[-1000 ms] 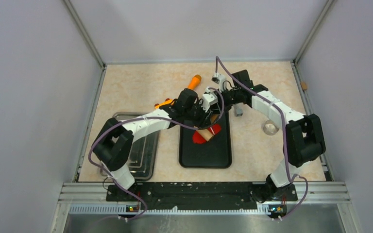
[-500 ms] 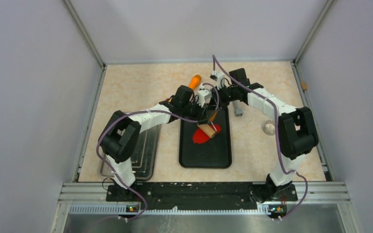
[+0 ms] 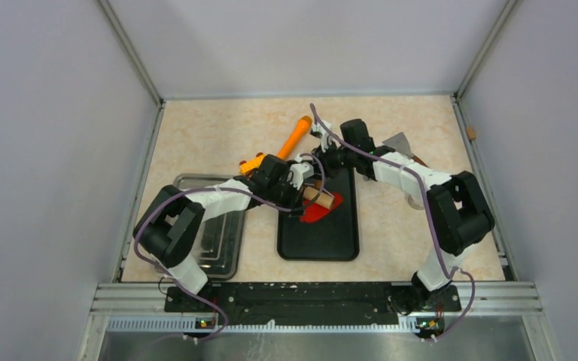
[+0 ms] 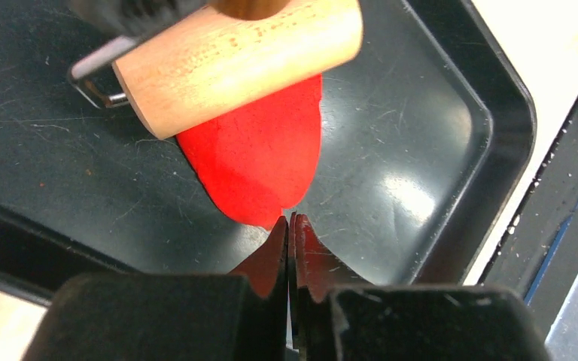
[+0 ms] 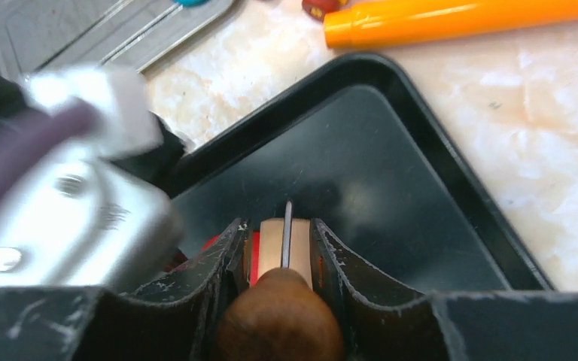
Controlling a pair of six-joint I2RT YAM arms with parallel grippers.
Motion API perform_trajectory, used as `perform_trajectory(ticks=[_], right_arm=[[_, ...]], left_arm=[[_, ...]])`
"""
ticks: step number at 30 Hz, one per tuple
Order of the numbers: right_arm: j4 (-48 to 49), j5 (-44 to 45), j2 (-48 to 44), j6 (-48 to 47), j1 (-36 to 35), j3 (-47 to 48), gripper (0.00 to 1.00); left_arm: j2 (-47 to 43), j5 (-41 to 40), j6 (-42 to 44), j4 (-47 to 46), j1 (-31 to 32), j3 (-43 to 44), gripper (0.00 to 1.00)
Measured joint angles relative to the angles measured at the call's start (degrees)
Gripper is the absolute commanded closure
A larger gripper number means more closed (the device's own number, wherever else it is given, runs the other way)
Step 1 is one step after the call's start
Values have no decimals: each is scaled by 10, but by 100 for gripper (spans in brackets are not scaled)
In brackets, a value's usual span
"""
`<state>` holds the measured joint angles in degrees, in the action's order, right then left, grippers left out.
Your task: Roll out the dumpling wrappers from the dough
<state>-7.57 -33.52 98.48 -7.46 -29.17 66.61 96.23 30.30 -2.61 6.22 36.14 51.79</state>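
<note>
The dough [image 4: 263, 158], a flat red tongue on the black tray [image 4: 421, 113] in the middle of the table [image 3: 211, 135], lies straight ahead of the left end effector [image 4: 290, 226]. Its long axis runs away from those fingertips toward the rolling pin [image 4: 237, 64], whose wooden barrel lies slantwise over the far end. The left end effector is clenched, tips meeting at the dough's near point; whether they nip a sliver cannot be told. The right end effector [image 5: 278, 233] grasps the pin by its brown handle [image 5: 278, 323], reaching in low from the tray's far side. The left arm is nearer the free end, so the pin probably has to travel along that axis toward it.
</note>
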Motion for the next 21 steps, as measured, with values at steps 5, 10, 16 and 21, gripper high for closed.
perform_trajectory(ticks=[5,10,16,21], right_arm=[[-8,15,-5,-6,-8,-14,100],[-24,18,-11,-12,-1,-13,100],[-53,0,-12,-3,22,-7,100],[-97,-22,-9,16,55,2,81]], left_arm=[[-69,-2,17,0,0,-21,67],[-157,-26,71,-29,16,-39,62],[-129,-70,113,-108,58,-33,60],[-49,-108,116,-156,64,-3,59]])
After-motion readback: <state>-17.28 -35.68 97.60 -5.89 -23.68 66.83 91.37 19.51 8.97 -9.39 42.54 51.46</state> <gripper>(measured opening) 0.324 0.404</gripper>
